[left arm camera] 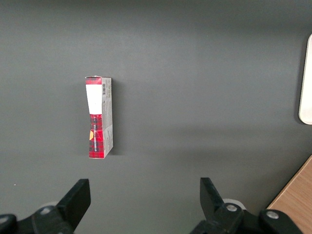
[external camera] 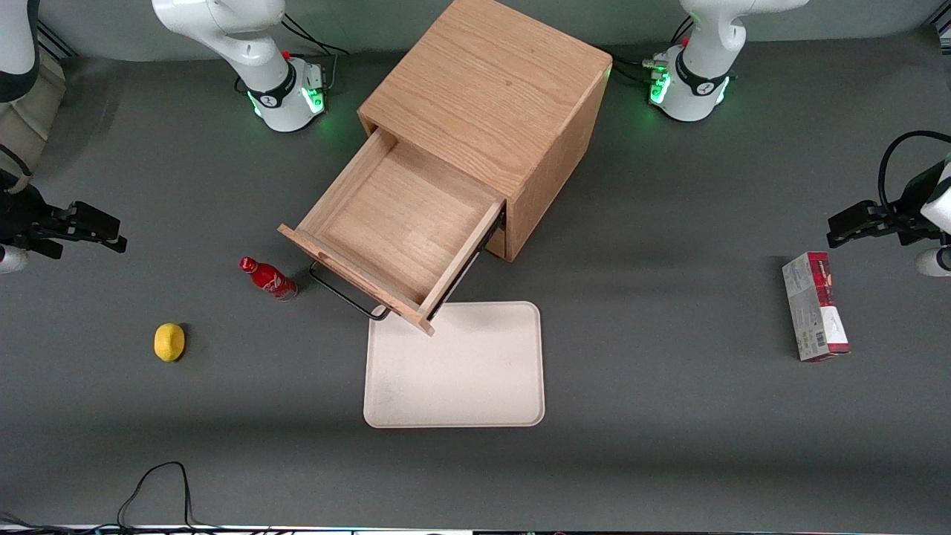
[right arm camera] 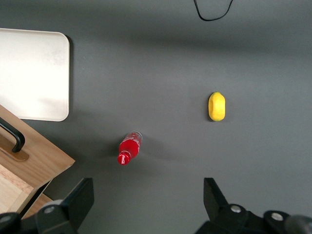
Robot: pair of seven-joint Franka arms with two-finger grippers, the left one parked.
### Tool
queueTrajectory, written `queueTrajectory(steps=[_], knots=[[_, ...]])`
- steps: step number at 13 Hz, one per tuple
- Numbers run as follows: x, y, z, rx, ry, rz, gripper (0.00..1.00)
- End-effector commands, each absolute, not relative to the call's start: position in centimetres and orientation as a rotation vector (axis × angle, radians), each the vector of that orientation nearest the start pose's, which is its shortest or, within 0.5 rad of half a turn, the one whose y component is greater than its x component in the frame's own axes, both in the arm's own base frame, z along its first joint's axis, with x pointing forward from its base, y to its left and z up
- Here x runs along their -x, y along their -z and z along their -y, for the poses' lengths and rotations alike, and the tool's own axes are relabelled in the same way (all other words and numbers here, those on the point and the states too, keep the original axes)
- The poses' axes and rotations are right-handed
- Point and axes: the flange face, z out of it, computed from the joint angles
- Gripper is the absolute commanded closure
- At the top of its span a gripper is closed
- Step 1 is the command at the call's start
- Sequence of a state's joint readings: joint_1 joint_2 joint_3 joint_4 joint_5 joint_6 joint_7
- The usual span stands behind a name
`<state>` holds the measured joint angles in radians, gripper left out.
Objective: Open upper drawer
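Observation:
The oak cabinet (external camera: 490, 89) stands mid-table. Its upper drawer (external camera: 401, 223) is pulled far out, showing an empty wooden tray inside. Its thin black bar handle (external camera: 345, 293) sticks out from the drawer front, over the table and the edge of the white tray. The drawer's front corner (right arm camera: 39, 156) and handle (right arm camera: 12, 134) also show in the right wrist view. My right gripper (external camera: 111, 230) hangs high over the table toward the working arm's end, well away from the drawer. It is open and empty (right arm camera: 148, 190). The lower drawer is hidden under the upper one.
A red bottle (external camera: 269, 279) stands on the table beside the drawer front. A yellow lemon (external camera: 169, 342) lies nearer the front camera. A white tray (external camera: 455, 364) lies in front of the drawer. A red and grey box (external camera: 815, 306) lies toward the parked arm's end.

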<state>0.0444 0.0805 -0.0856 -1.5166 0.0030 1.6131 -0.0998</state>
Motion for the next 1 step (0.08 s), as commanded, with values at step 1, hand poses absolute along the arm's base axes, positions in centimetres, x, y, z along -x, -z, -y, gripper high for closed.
queueTrajectory(steps=[1], knots=[[-57.8,-61.04,2.34,3.17,0.02,0.057,0.0]])
